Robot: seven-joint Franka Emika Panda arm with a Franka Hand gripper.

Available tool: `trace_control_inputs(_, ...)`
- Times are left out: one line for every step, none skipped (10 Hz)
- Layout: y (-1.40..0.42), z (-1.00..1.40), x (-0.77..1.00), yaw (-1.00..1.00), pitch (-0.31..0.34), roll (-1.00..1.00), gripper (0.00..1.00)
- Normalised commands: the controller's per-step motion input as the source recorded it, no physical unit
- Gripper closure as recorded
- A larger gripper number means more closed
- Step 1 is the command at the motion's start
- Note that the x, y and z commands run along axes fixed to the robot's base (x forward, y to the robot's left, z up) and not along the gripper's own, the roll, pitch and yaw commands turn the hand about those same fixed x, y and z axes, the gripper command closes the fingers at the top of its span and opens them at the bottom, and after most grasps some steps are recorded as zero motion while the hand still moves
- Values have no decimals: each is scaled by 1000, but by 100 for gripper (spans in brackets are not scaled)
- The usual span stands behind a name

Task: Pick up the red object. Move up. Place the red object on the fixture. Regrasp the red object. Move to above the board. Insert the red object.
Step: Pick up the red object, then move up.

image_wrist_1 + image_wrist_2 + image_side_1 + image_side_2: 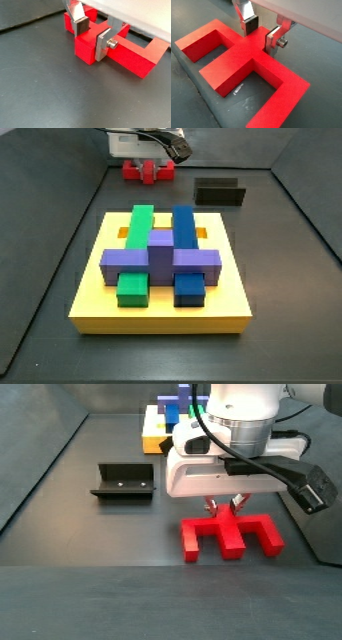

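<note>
The red object (230,536) lies flat on the dark floor, legs and centre stub pointing opposite ways. It shows small at the far end in a side view (148,170) and fills both wrist views (137,57) (238,60). My gripper (226,508) stands straight over it. Its fingers straddle the centre stub, one on each side, pressed against it in both wrist views (91,37) (261,34). The object rests on the floor. The fixture (124,482) stands apart, empty, also seen in a side view (221,192). The board (94,288) is far from the gripper.
The board carries green (138,228), blue (183,228) and purple (160,258) blocks. Dark walls enclose the floor on the sides. A black cable (301,479) hangs off the gripper body.
</note>
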Motion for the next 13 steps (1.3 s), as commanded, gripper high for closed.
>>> trace_control_inputs(0, 0, 0, 0, 0, 0, 100)
trace_control_inputs(0, 0, 0, 0, 0, 0, 100)
trace_control_inputs(0, 0, 0, 0, 0, 0, 100)
trace_control_inputs(0, 0, 0, 0, 0, 0, 100)
trace_control_inputs(0, 0, 0, 0, 0, 0, 100)
trace_control_inputs(0, 0, 0, 0, 0, 0, 100)
trace_control_inputs(0, 0, 0, 0, 0, 0, 100)
trace_control_inputs(0, 0, 0, 0, 0, 0, 100)
trace_control_inputs(0, 0, 0, 0, 0, 0, 100)
trace_control_inputs(0, 0, 0, 0, 0, 0, 100)
trace_control_inputs(0, 0, 0, 0, 0, 0, 100)
trace_control_inputs(0, 833, 0, 0, 0, 0, 100)
trace_control_inputs(77, 842, -9, -70, -12, 13, 100)
